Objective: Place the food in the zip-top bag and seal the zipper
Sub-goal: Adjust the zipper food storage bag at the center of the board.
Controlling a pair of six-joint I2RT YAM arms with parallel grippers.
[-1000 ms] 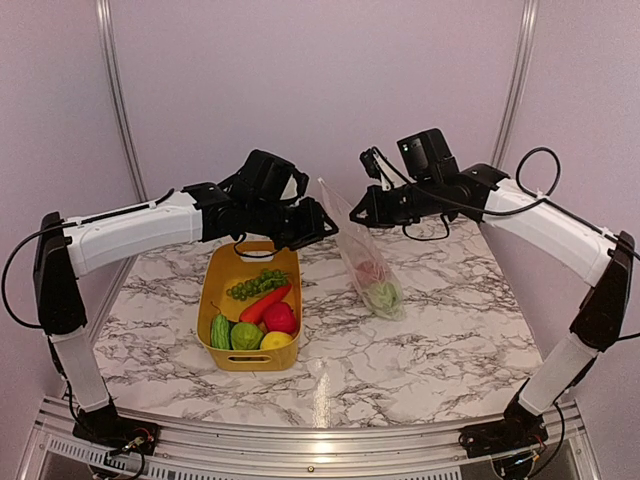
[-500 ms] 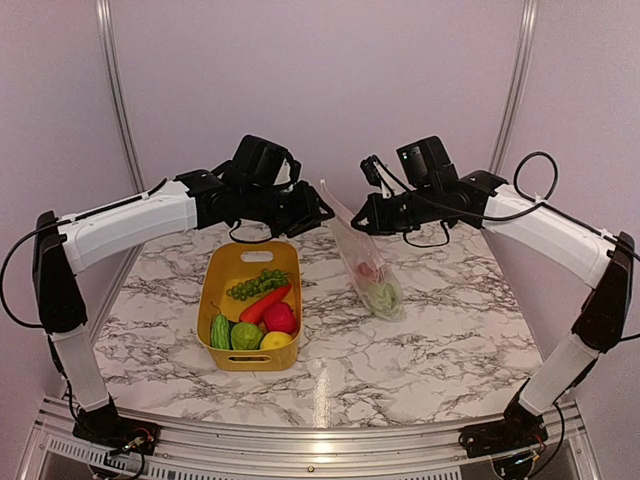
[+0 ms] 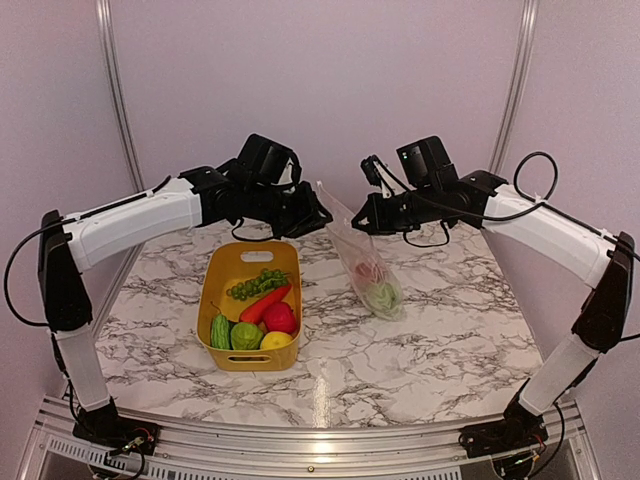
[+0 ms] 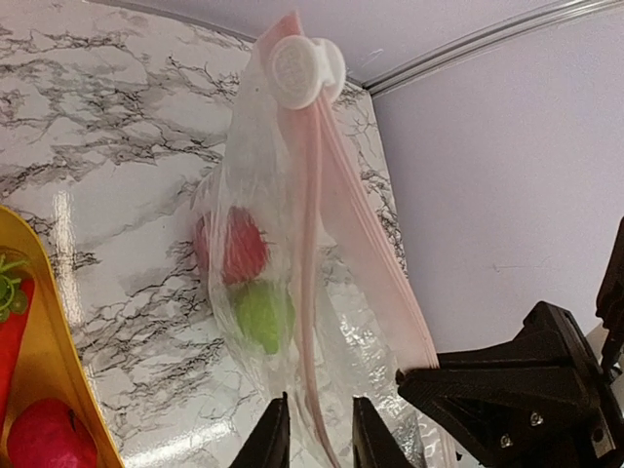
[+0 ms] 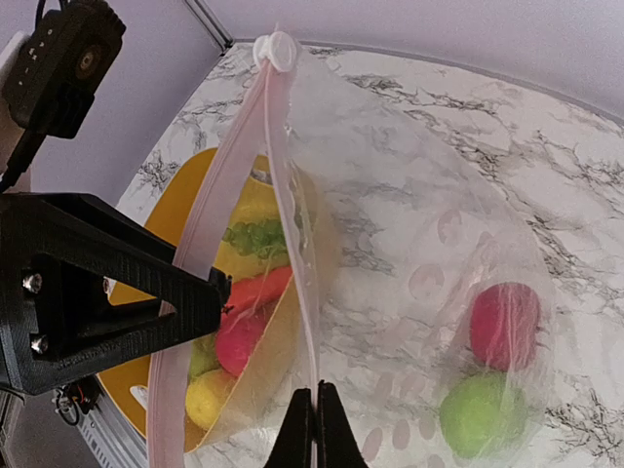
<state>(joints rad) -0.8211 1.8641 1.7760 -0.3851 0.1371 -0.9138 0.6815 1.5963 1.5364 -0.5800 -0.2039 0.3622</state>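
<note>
A clear bag (image 3: 365, 265) hangs in the air between the two arms, above a marbled table (image 3: 450, 330). Its bottom corner sags down to the tabletop, just right of a yellow bin (image 3: 214, 290).

The right gripper (image 5: 314, 429) has its two fingers pressed together on the bag's upper edge and holds it up. The left gripper (image 4: 320, 439) sits at the same edge from the other side. Its fingers are a little apart, and the pink zipper (image 4: 310, 253) runs between them. The pads do not appear to pinch it. The two grippers' tips are close together, with the bag's mouth between them.

A white slider (image 4: 305, 68) sits at the far, raised end of the zipper. The mouth gapes open along the stretch between the slider and the grippers.

Inside the bag, near its bottom, lie a red ball (image 5: 502, 322) and a green round (image 5: 473, 414), touching each other.

The bin holds the rest of the food: green grapes (image 3: 257, 283), a carrot (image 3: 265, 302), a tomato (image 3: 281, 318), a lemon (image 3: 276, 341) and other green pieces.
</note>
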